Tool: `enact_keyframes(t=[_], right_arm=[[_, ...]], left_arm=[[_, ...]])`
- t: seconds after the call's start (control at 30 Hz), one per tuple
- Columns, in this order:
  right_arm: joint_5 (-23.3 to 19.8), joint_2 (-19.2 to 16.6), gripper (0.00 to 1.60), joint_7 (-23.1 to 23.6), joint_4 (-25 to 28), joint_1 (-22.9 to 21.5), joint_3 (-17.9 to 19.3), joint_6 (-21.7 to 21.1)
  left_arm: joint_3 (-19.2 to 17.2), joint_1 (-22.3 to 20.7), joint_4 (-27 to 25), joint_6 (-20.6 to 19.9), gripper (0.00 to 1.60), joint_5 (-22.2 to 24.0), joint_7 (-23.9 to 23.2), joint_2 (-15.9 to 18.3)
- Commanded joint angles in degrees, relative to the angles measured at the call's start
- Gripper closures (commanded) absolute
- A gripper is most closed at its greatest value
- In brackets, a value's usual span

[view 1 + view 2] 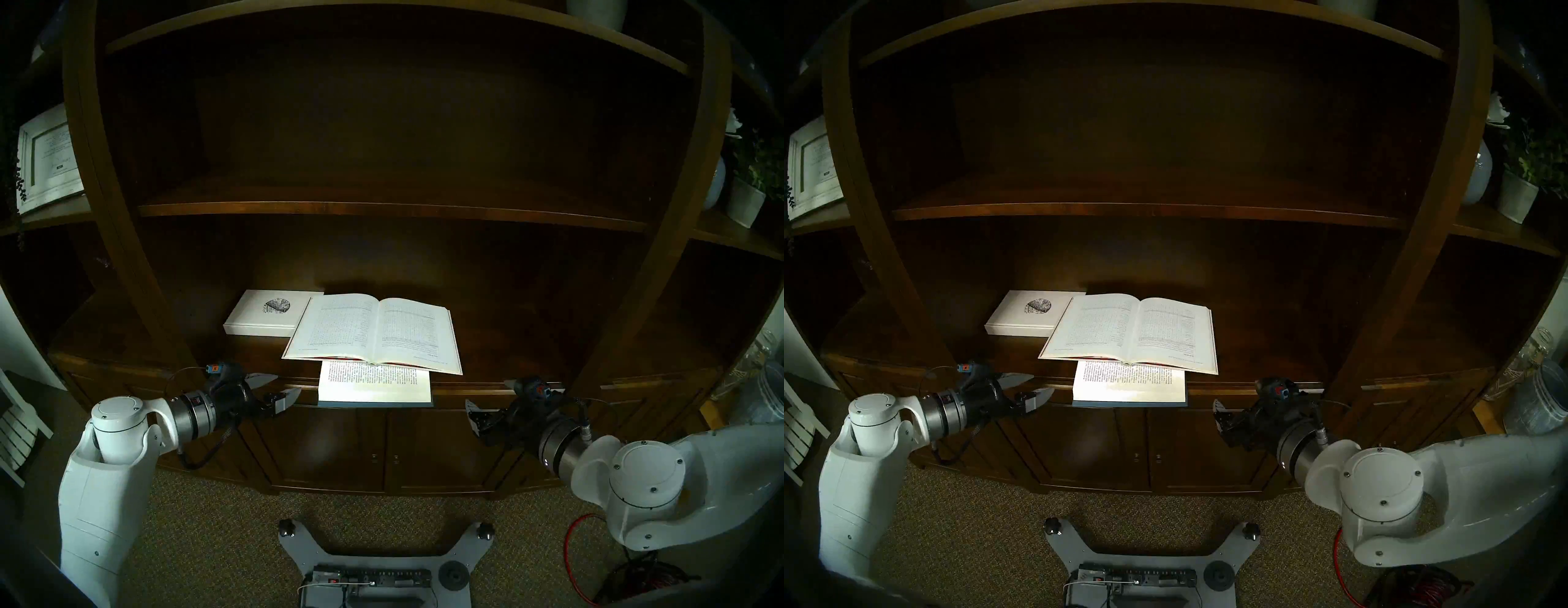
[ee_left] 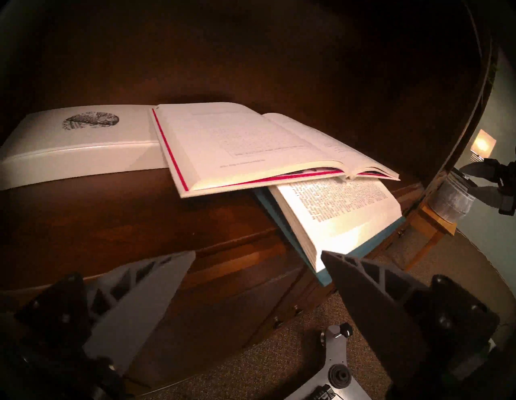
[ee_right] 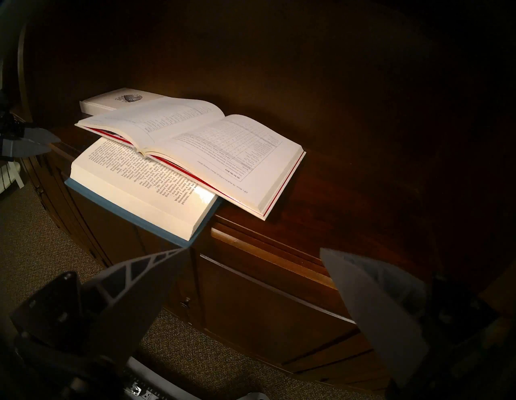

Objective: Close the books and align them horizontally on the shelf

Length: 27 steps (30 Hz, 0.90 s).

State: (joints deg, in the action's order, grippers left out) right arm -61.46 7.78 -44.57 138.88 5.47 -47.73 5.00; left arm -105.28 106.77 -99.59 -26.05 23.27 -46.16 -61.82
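Observation:
On the dark wooden shelf (image 1: 509,339) (image 2: 111,212) (image 3: 349,195), a large white hardback (image 1: 373,331) (image 1: 1132,331) (image 2: 251,145) (image 3: 209,150) lies open on table-printed pages, red lining showing at its edges. It partly covers an open blue-covered book (image 1: 373,382) (image 1: 1129,382) (image 2: 340,206) (image 3: 134,190) that overhangs the shelf's front edge. My left gripper (image 1: 287,383) (image 1: 1043,382) (image 2: 257,254) (image 3: 53,142) hangs open and empty just left of the blue book. On the other side, higher, my right gripper (image 1: 471,418) (image 1: 1217,418) (image 3: 252,250) (image 2: 474,178) is open and empty too.
A closed white book with a black emblem (image 1: 267,314) (image 2: 78,139) (image 3: 111,102) lies at the back left, its corner under the hardback. A thinner shelf board (image 1: 382,210) runs overhead; cabinet doors (image 1: 382,446) stand below. Jars (image 1: 763,390) and my base (image 1: 382,564) are nearby.

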Motion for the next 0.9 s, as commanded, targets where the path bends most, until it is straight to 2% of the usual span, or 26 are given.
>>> enact_keyframes(t=[0.0, 0.33, 0.4, 0.5, 0.87], right_arm=[[0.3, 0.1, 0.00, 0.0, 0.3, -0.8, 0.8, 0.2], [0.3, 0.1, 0.00, 0.0, 0.3, -0.8, 0.8, 0.1], [0.3, 0.1, 0.00, 0.0, 0.3, -0.8, 0.8, 0.1], [0.3, 0.1, 0.00, 0.0, 0.3, -0.8, 0.8, 0.1], [0.3, 0.1, 0.00, 0.0, 0.3, -0.8, 0.8, 0.2]], left_arm=[[0.4, -5.0, -0.5, 1.7, 0.00, 0.2, -0.1, 0.5], [3.5, -6.1, 0.6, 4.0, 0.00, -4.1, 3.2, 1.4], [4.0, -6.1, 1.0, 4.6, 0.00, -4.8, 3.7, 1.2], [4.3, -6.6, 2.3, 8.0, 0.00, -5.6, 4.9, -0.2], [6.1, -9.6, 6.2, 12.0, 0.00, -6.8, 6.1, -1.5]])
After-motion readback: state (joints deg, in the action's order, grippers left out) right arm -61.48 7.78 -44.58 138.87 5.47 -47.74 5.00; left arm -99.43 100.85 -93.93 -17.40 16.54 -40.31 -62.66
